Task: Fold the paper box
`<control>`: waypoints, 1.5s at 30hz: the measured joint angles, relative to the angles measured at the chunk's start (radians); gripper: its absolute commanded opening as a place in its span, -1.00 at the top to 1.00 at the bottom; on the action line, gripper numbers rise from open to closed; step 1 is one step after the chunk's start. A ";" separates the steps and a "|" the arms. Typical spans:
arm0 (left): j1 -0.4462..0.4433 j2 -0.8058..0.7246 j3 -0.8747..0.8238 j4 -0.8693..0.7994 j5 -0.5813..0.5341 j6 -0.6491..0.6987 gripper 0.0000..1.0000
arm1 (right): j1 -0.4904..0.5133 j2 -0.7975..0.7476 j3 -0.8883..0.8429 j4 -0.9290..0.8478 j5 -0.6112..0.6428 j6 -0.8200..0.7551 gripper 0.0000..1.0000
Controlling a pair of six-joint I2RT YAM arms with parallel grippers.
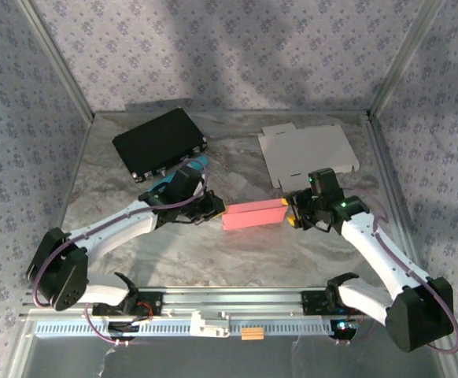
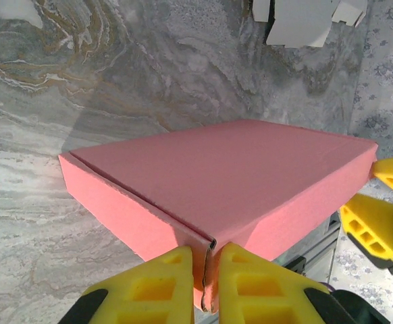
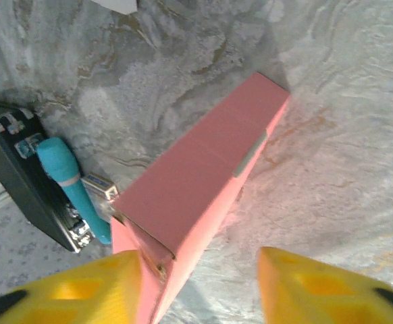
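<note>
The pink paper box (image 1: 254,214) is being held tilted and closed over the middle of the tabletop (image 1: 213,252), its long side running left to right between the two arms. The left end effector (image 2: 206,263) is gripping the box at its left end. Its two yellow fingers (image 2: 159,287) are pressing together on the thin cardboard edge where a side wall is meeting the lid, probably to keep this seam shut and to stop the box from sliding. The right end effector (image 3: 200,260) is standing open at the right end of the box and is holding nothing. One of its fingers (image 3: 82,290) is sitting just beside the box corner, and I cannot tell if it is touching, while the other is hanging apart over the bare marble. In my judgement the folding is coming close to its end, because the lid is shut and the walls are standing up. The open jaws are perhaps waiting to press the last corner in. The black case (image 1: 160,143) with a teal tool (image 3: 71,185) beside it is lying at the far left. A white flat cardboard (image 1: 308,150) is lying at the back right, and only the case is well apart from the work.
</note>
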 measured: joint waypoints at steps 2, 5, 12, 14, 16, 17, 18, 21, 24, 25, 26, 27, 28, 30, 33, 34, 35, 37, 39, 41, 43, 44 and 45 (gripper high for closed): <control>0.000 0.005 0.009 -0.008 0.000 0.005 0.74 | 0.015 0.001 0.025 -0.030 0.009 0.016 -0.21; -0.002 0.010 0.018 -0.022 0.000 0.013 0.74 | 0.045 0.013 0.063 -0.042 0.023 0.055 -0.27; -0.012 0.029 0.050 -0.057 -0.007 0.040 0.73 | 0.083 0.094 0.091 -0.020 0.041 0.133 -0.37; -0.023 0.029 0.057 -0.072 -0.020 0.050 0.72 | 0.067 0.112 0.088 -0.008 0.038 0.136 -0.38; -0.043 0.029 0.069 -0.092 -0.042 0.067 0.72 | 0.041 0.116 0.085 0.005 0.031 0.130 -0.39; -0.056 0.029 0.076 -0.106 -0.058 0.077 0.72 | 0.021 0.116 0.084 0.007 0.022 0.120 -0.40; -0.073 0.029 0.082 -0.120 -0.072 0.086 0.71 | 0.003 0.112 0.084 0.009 0.012 0.106 -0.42; -0.117 0.029 0.092 -0.144 -0.109 0.109 0.71 | -0.039 0.077 0.058 0.007 -0.031 0.057 -0.44; -0.151 0.029 0.093 -0.159 -0.141 0.128 0.69 | -0.070 0.003 0.014 -0.057 -0.077 -0.010 -0.45; -0.158 0.030 0.092 -0.166 -0.148 0.135 0.68 | -0.077 -0.028 0.003 -0.090 -0.084 -0.034 -0.45; -0.164 0.032 0.091 -0.175 -0.159 0.142 0.67 | -0.084 -0.065 -0.009 -0.128 -0.092 -0.060 -0.45; -0.166 0.037 0.087 -0.180 -0.167 0.146 0.64 | -0.092 -0.103 -0.022 -0.163 -0.100 -0.086 -0.47; -0.167 0.044 0.080 -0.183 -0.175 0.153 0.62 | -0.099 -0.132 -0.035 -0.186 -0.107 -0.103 -0.51; -0.167 0.066 0.059 -0.194 -0.188 0.159 0.53 | -0.122 -0.184 -0.076 -0.223 -0.121 -0.141 -0.51; -0.167 0.092 0.019 -0.210 -0.201 0.166 0.39 | -0.143 -0.192 -0.130 -0.246 -0.124 -0.198 -0.49; -0.167 0.094 0.005 -0.215 -0.204 0.167 0.36 | -0.145 -0.181 -0.139 -0.246 -0.124 -0.219 -0.48; -0.167 0.095 -0.005 -0.222 -0.204 0.168 0.34 | -0.147 -0.161 -0.142 -0.244 -0.121 -0.239 -0.47; -0.166 0.095 -0.013 -0.241 -0.204 0.169 0.32 | -0.152 -0.110 -0.139 -0.229 -0.113 -0.278 -0.42; -0.164 0.094 -0.012 -0.254 -0.205 0.170 0.29 | -0.159 -0.047 -0.113 -0.215 -0.096 -0.334 -0.31; -0.159 0.086 -0.010 -0.271 -0.208 0.168 0.25 | -0.158 0.030 -0.058 -0.201 -0.078 -0.393 -0.30; -0.143 0.068 0.002 -0.300 -0.208 0.162 0.22 | -0.147 0.101 -0.006 -0.155 -0.069 -0.441 -0.22; -0.126 0.053 0.015 -0.316 -0.207 0.157 0.20 | -0.133 0.135 0.014 -0.116 -0.064 -0.457 -0.22; -0.109 0.039 0.027 -0.324 -0.209 0.151 0.20 | -0.117 0.161 0.028 -0.084 -0.063 -0.466 -0.22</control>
